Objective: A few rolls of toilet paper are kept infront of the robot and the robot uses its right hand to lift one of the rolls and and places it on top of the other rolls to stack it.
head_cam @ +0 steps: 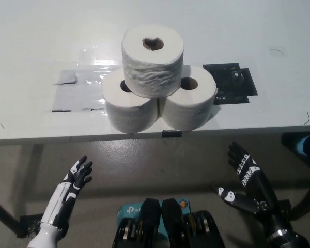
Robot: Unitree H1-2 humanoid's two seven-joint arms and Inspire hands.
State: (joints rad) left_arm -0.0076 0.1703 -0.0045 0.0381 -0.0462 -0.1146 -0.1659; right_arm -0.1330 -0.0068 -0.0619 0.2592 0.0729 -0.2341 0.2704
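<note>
1. the right robot hand (250,181) is spread wide and holds nothing, down below the tabletop (279,31) edge.
2. the left robot hand (75,178) is spread and bare too.
3. the top roll (152,59) sits on two rolls (188,103), up past both hands.

both hands low, left hand (76,175) and right hand (246,181), fingers spread

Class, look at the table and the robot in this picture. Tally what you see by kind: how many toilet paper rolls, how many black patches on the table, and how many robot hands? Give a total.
Toilet paper rolls: 3 (top roll, left roll, right roll)
Black patches: 1 (black patch)
Robot hands: 2 (left hand, right hand)
Total: 6
</note>
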